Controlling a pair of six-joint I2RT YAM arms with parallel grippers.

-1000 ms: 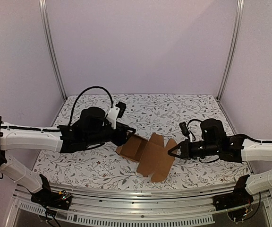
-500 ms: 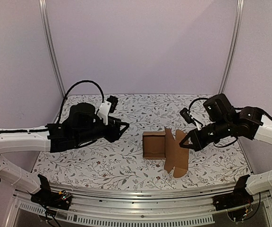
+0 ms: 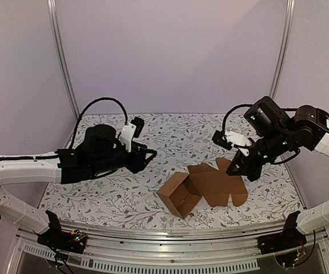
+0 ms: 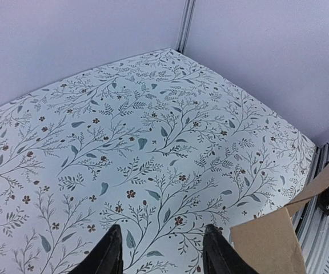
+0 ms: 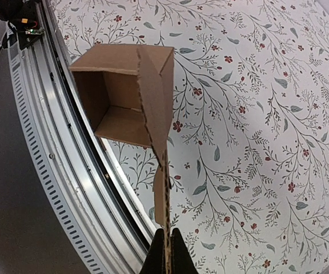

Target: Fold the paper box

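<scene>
Since a moment ago the paper box has swung nearer and to the left. Its tub now hangs askew over the near middle of the counter, with the lid panels trailing off to the right. The tub's open cavity shows only bare cardboard walls. The right jaws are pinched tight on the edge of the rightmost flap, holding the box up. The left jaws stand partly open around nothing, hovering over the flowered counter left of the box and apart from it.
</scene>
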